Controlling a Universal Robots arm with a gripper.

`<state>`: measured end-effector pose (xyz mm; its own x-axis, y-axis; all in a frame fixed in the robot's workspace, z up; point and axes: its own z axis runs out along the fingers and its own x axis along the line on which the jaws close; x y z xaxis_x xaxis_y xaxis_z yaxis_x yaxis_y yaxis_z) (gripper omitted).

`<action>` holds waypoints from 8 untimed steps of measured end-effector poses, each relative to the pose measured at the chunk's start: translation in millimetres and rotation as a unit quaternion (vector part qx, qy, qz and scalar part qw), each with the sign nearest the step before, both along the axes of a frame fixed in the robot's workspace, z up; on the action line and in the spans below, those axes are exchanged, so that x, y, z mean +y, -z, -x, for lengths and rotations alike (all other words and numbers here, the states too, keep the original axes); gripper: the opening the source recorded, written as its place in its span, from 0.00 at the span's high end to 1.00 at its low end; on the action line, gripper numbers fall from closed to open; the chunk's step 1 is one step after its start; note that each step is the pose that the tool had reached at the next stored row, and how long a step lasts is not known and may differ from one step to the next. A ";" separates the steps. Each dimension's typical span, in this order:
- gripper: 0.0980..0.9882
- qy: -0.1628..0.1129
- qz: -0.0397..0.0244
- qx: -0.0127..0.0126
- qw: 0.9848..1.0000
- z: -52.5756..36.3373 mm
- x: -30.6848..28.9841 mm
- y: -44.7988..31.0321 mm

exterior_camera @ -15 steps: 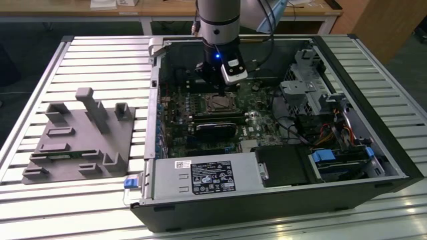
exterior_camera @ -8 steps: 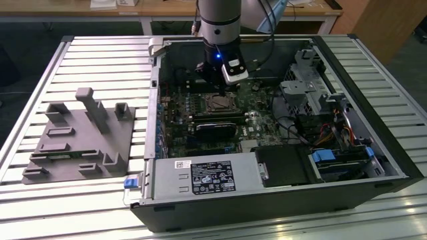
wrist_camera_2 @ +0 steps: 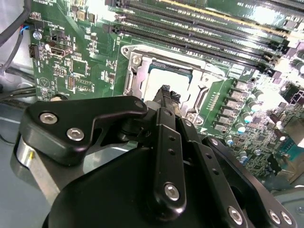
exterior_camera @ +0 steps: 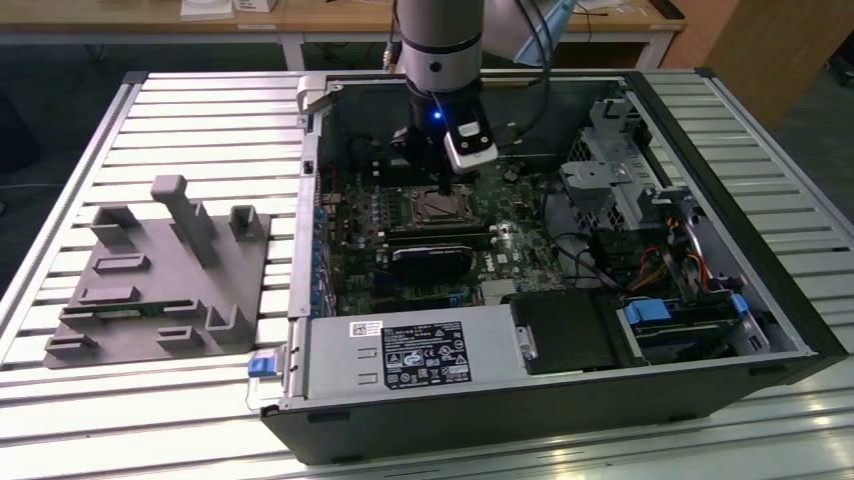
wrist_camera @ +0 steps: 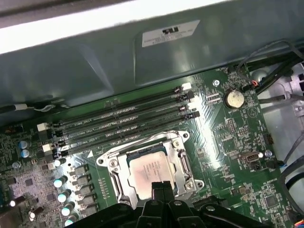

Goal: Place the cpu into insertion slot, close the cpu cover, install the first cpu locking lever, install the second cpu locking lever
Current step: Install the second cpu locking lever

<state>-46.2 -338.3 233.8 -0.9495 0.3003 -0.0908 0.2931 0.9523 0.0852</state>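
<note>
Cpu (wrist_camera: pixel 149 172) sits in the insertion slot (wrist_camera: pixel 113 164), cpu cover (wrist_camera: pixel 183 159) down, centre of the exterior view. My gripper (wrist_camera: pixel 160 186), fingers pinched narrow and empty, hovers at its edge; the levers likely need a slow, steady push.

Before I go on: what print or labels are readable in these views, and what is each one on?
No text reads clearly.
Black label on the power supply, exterior view: print too small.
White sticker beside it: blurred.
White sticker on the case wall, first wrist view: blurred.
Chip top: marks too faint.
Circuit board print: too small.
</note>
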 end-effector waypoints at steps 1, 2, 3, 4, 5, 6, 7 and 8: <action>0.99 0.000 0.000 0.000 1.000 0.0 -1.4 0.1; 0.99 0.000 0.000 0.000 1.000 0.0 -2.9 0.0; 0.99 0.000 0.000 0.000 1.000 0.0 -4.5 0.0; 0.99 0.000 0.000 0.000 1.000 0.0 -6.0 0.0; 0.99 0.000 0.000 0.000 1.000 0.0 -7.7 0.0; 0.99 0.000 0.000 0.000 1.000 0.0 -9.4 0.0; 0.99 0.000 0.000 0.000 1.000 0.0 -11.3 0.0; 0.99 0.000 0.000 0.000 1.000 0.0 -13.1 0.0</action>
<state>-46.2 -351.3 233.8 -0.9495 0.3003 -0.0908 0.2931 0.9523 0.0852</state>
